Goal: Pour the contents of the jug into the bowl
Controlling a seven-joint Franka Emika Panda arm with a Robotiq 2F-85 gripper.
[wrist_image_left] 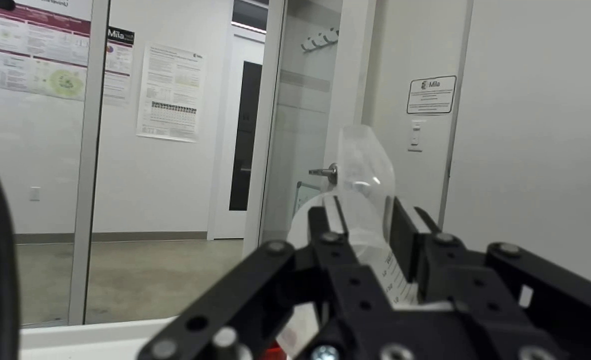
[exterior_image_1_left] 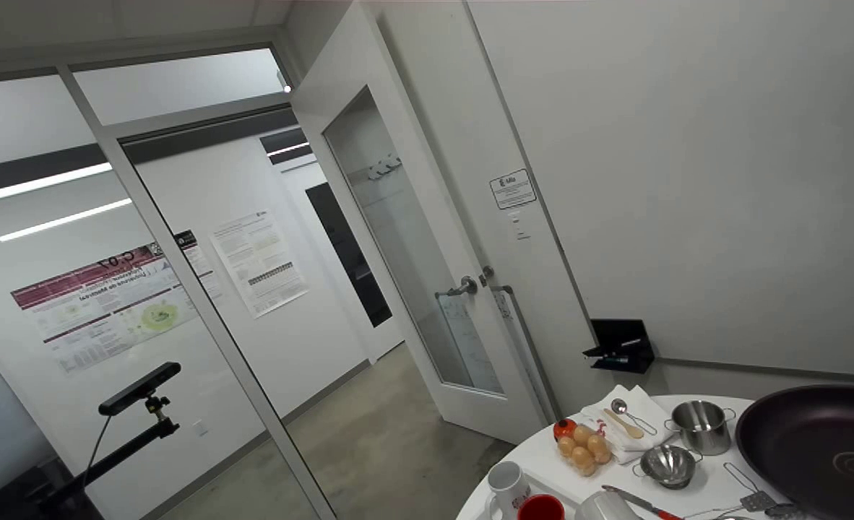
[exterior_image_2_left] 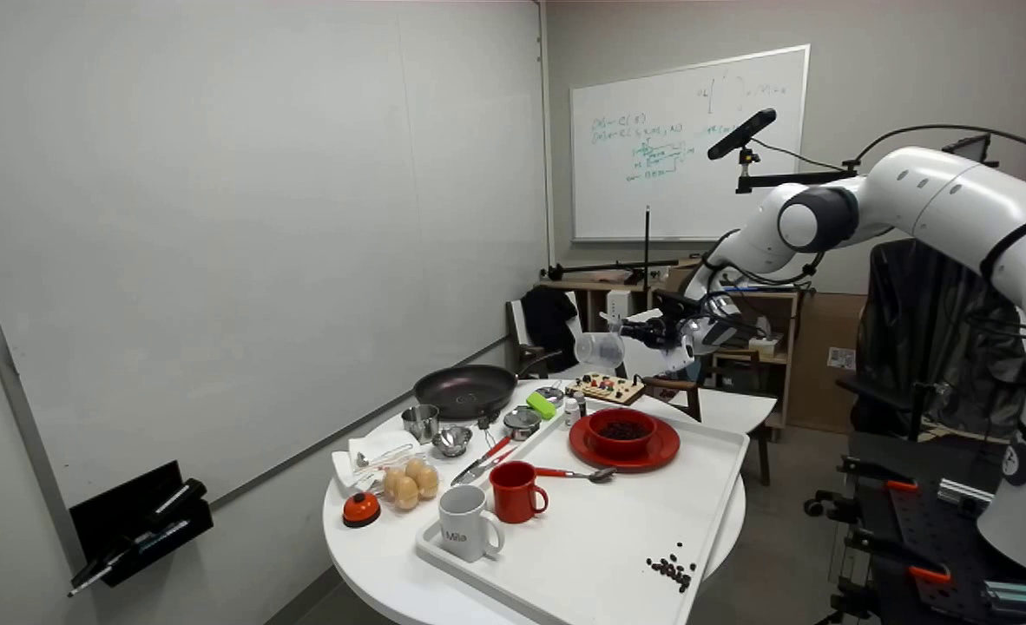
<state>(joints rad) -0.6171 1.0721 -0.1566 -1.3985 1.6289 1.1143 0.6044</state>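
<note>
While my gripper (exterior_image_2_left: 630,330) hangs higher than the red bowl (exterior_image_2_left: 621,450) in an exterior view, its two pads (wrist_image_left: 404,237) are closed in on the translucent jug (exterior_image_2_left: 598,350), pinching it between them; in the wrist view the jug's clear plastic stands up in the gap, and printed measuring marks show low beside one pad; I hold the jug tilted in the air, apart from the bowl, though whether it is straight above I cannot tell; in an exterior view my arm (exterior_image_2_left: 912,187) reaches in from the right of the bowl; under the bowl is a red plate (exterior_image_2_left: 667,447), under the plate a white tray (exterior_image_2_left: 600,542), and inside the bowl lie small dark beans (exterior_image_2_left: 623,430); a loose patch (exterior_image_2_left: 674,571) of similar ones is scattered on the tray, well apart from the bowl and nearer the camera; just beside the plate, to the bowl's left, lies a spoon (exterior_image_2_left: 601,475) with a red handle; farther left of the bowl, a red mug (exterior_image_2_left: 511,493) and a grey mug (exterior_image_2_left: 461,521) stand upright on the tray; past the tray on that side of the bowl, the white table (exterior_image_2_left: 383,555) bears a black frying pan (exterior_image_2_left: 465,391), a steel pot (exterior_image_2_left: 420,424), a steel strainer (exterior_image_2_left: 452,441) and a cluster of round tan things (exterior_image_2_left: 407,488); beyond the bowl, near its plate, stands a small white bottle (exterior_image_2_left: 572,412), and farther back a wooden board (exterior_image_2_left: 607,388) set with coloured pieces.
</note>
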